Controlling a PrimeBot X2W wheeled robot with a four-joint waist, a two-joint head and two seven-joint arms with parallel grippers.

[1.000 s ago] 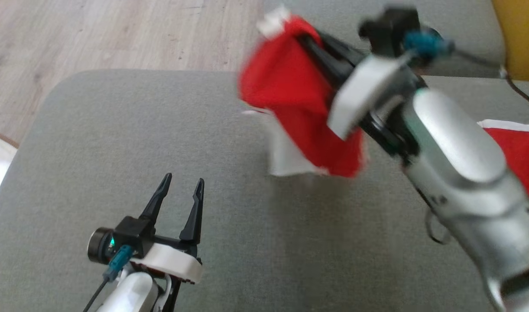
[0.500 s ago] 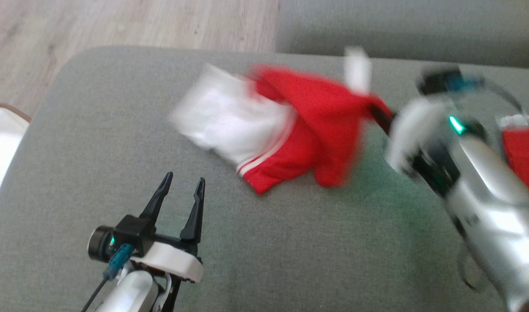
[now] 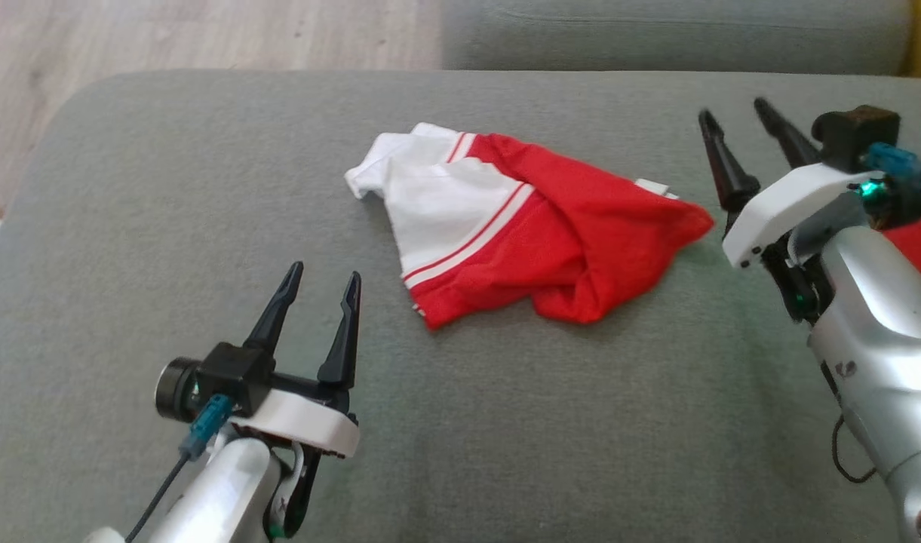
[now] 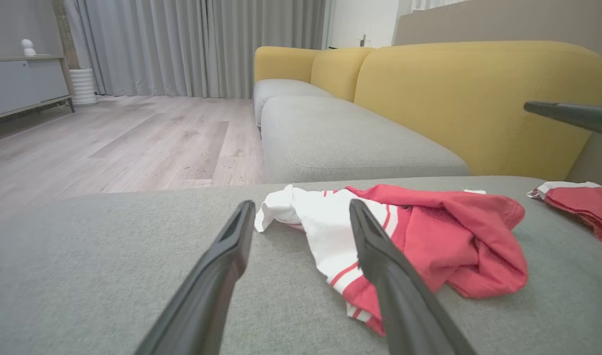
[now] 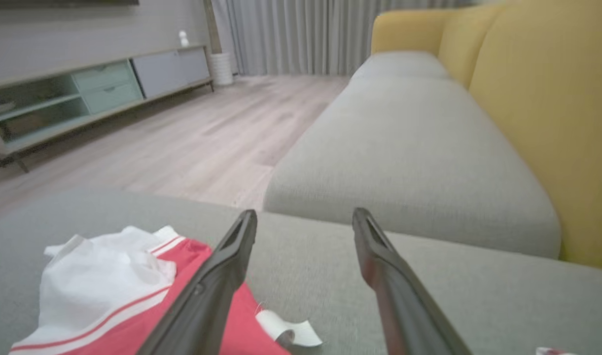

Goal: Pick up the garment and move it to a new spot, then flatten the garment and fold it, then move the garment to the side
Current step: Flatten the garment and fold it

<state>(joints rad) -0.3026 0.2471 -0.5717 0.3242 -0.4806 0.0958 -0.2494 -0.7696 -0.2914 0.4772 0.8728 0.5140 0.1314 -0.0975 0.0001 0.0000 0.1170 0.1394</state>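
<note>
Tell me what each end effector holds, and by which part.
Nothing. The left end effector and right end effector are both open; the garment lies loose on the cushion.

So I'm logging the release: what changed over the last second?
The right gripper, which carried the garment in the air, laid it on the grey cushion, let go and pulled back to the right; it is now open, clear of it. The garment lies crumpled. The left gripper stayed open and idle.
</note>
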